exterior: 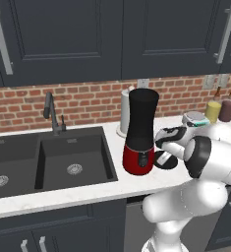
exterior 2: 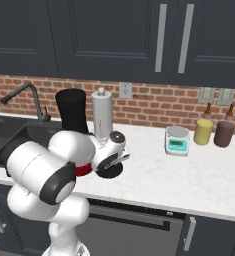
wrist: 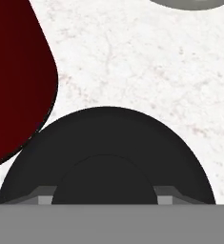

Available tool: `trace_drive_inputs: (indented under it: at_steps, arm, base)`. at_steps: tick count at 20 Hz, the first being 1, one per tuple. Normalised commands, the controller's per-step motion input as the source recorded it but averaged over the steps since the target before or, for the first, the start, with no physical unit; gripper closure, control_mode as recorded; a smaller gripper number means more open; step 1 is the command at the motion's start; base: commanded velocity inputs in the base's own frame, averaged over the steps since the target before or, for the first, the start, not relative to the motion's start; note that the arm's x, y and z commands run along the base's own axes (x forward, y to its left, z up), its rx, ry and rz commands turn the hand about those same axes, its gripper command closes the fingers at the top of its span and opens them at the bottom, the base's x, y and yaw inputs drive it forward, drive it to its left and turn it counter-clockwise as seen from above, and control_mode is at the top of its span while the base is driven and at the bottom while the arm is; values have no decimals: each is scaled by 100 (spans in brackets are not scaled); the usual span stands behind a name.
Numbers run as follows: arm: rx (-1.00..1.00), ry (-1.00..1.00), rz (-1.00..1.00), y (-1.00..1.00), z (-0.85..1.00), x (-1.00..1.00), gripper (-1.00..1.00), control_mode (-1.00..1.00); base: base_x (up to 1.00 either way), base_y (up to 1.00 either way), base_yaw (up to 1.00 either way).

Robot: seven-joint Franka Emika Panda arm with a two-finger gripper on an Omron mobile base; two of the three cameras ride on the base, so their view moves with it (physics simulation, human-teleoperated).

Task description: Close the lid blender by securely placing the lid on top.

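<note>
In the left base view a dark double sink (exterior: 48,160) is set into the counter at nine o'clock of the blender (exterior: 140,133), whose tall black jar stands upright on its red base, open at the top. A white paper-towel roll (exterior: 125,110) stands just behind it at eleven o'clock. The lid (exterior: 166,160) lies flat on the white marble counter (exterior: 87,189) at the blender's three o'clock, just beside the red base. The gripper (exterior: 167,147) hangs low directly over the lid. In the hand view only slivers of the fingertips (wrist: 42,196) flank the lid's raised centre, so whether they have closed on it cannot be told.

The lid looks rigid, light and smooth, likely slippery; pinching the raised centre seems surest. A small kitchen scale (exterior 2: 177,140) and two bottles (exterior 2: 214,131) stand well apart at three o'clock.
</note>
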Motion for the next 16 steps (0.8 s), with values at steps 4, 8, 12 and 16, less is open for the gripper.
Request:
trace_drive_inputs:
  at_steps: [4, 8, 12, 16]
  arm:
    - [3, 7, 0, 0, 86, -23, 100, -100]
    - [4, 12, 0, -3, 100, -37, 100, -100]
    - [7, 6, 0, -15, 100, -51, 100, -100]
    - [7, 0, 0, -13, 98, -82, 100, -100]
  base:
    - [0, 0, 0]
    - [0, 0, 0]
    - [0, 0, 0]
    - [0, 0, 0]
